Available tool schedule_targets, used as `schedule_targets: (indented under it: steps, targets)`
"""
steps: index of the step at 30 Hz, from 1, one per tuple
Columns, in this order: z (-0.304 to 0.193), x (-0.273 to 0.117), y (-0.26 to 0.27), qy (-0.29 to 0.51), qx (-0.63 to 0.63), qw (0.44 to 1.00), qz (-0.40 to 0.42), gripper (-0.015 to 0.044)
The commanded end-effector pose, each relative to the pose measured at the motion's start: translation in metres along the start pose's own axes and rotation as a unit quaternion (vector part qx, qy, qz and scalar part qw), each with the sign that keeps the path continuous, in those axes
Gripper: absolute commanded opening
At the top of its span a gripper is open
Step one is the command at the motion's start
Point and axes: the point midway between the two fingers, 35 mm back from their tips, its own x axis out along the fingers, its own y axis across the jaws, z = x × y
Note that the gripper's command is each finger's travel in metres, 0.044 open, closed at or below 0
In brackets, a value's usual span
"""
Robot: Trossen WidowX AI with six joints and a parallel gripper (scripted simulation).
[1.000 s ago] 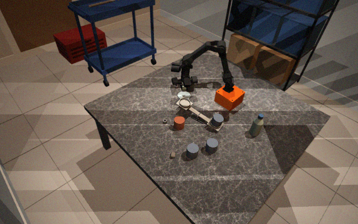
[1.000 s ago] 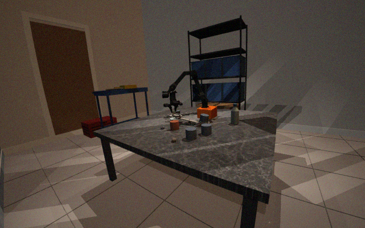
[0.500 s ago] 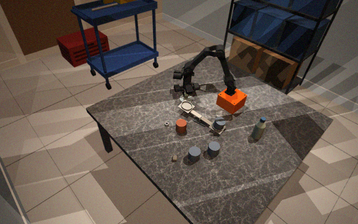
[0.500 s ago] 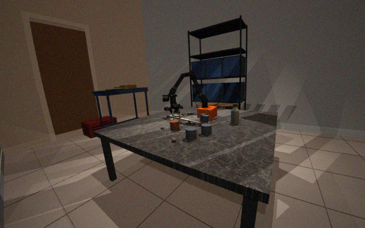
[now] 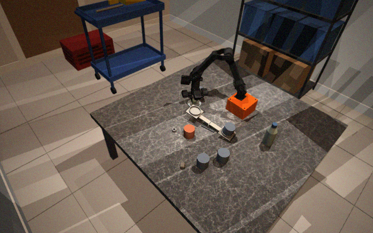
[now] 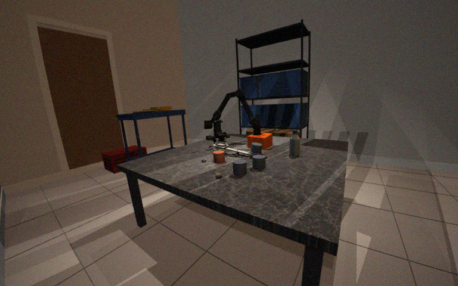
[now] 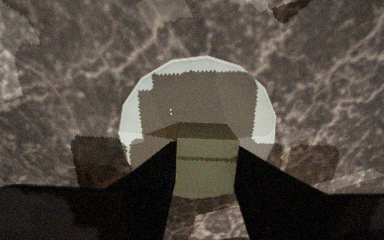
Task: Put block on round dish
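Observation:
A pale greenish block (image 7: 206,167) sits between the fingertips of my gripper (image 7: 203,149) (image 5: 194,99) (image 6: 219,140), which is shut on it. The block is low at the round white dish (image 7: 129,125) (image 5: 199,106); whether it touches the dish is unclear. No cup shows above the dish. The balance (image 5: 209,123) has a bare ring-rimmed pan (image 5: 194,110) beside the dish. A blue-grey cup (image 5: 228,128) (image 6: 256,148) stands on its other end. The other balance cup cannot be made out.
Two more blue-grey cylinders (image 5: 202,161) (image 5: 223,155), an orange cylinder (image 5: 189,131) (image 6: 219,157), a nut (image 5: 174,129) and a small brown piece (image 5: 182,165) are in front. A bottle (image 5: 269,136) (image 6: 294,146) stands right. The orange arm base (image 5: 241,107) is near the balance.

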Motion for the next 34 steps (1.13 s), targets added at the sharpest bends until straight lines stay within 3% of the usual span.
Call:
schedule_targets:
  steps: [1,10,14,19,23,34]
  targets:
    - [0.000,0.000,0.000,0.000,0.000,1.000,0.000,0.0210]
    - [0.000,-0.009,-0.001,0.000,0.001,1.000,0.000,0.0440]
    - [0.001,-0.055,0.001,-0.002,0.002,1.000,0.002,0.0440]
    - [0.001,-0.060,0.001,-0.001,0.002,1.000,0.001,0.0440]
    - [0.001,-0.101,0.002,0.002,0.004,1.000,-0.004,0.0440]
    - [0.001,-0.103,0.003,0.002,0.004,1.000,-0.004,0.0440]
